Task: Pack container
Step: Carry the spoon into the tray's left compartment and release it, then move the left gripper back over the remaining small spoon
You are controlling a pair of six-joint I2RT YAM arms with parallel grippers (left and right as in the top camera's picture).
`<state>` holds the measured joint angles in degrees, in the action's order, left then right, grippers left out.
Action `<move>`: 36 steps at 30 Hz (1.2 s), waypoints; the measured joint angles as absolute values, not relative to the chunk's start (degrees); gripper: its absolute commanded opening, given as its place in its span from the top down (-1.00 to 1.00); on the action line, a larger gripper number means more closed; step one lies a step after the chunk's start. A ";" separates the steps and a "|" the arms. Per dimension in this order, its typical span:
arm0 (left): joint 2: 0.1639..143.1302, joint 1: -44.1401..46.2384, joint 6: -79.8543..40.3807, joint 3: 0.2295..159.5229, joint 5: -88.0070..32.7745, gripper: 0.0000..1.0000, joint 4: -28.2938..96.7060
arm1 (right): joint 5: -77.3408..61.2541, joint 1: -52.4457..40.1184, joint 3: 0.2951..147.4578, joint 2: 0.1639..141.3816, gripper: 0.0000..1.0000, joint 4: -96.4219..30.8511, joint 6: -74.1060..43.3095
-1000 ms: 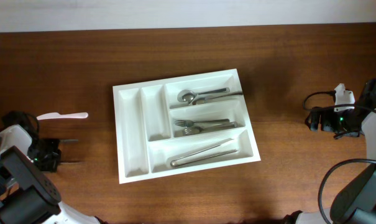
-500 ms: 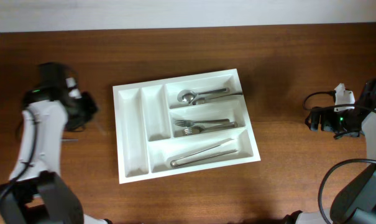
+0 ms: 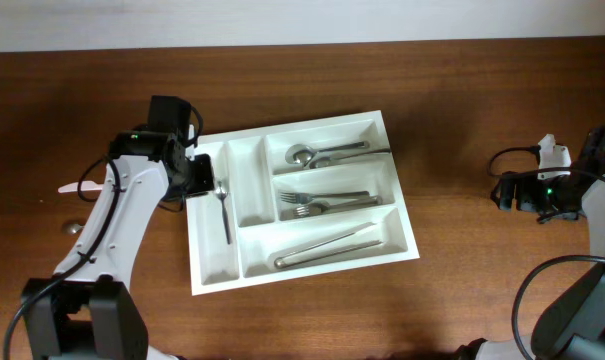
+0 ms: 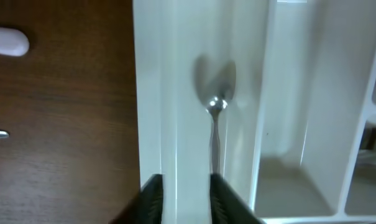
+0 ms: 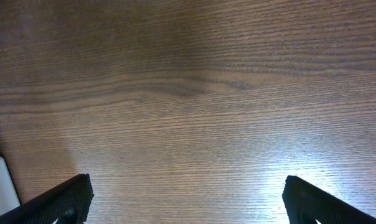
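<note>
My left gripper (image 4: 184, 199) is parted narrowly above the spoon (image 4: 215, 106) lying in the mid-table tray's (image 3: 257, 200) leftmost slot, so I'd widen fully, then move away; right gripper (image 5: 186, 186) idles wide.

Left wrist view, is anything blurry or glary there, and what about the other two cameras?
Left wrist: the fingers at the bottom edge are out of focus, and a glint sits on the spoon. Right wrist: the table is sharp, with pale glare lower right. Overhead: even light, sharp.
</note>
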<state>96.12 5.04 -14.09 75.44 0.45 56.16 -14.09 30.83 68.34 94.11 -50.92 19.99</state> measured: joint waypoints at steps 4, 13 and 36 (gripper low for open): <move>96.12 4.86 -13.74 75.46 2.90 -0.98 53.30 | -14.11 30.83 68.34 94.11 -0.98 -50.89 19.99; 96.12 -11.75 -38.15 77.25 8.51 -0.98 59.18 | -14.09 30.85 68.34 94.11 -0.98 -50.89 19.99; 107.92 -29.65 -62.70 76.49 1.45 -0.99 59.81 | -14.11 30.87 68.34 94.11 -0.98 -50.89 20.01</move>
<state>107.92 -29.65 -62.70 76.49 1.45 59.81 -14.11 30.87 68.34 94.11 -50.89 20.01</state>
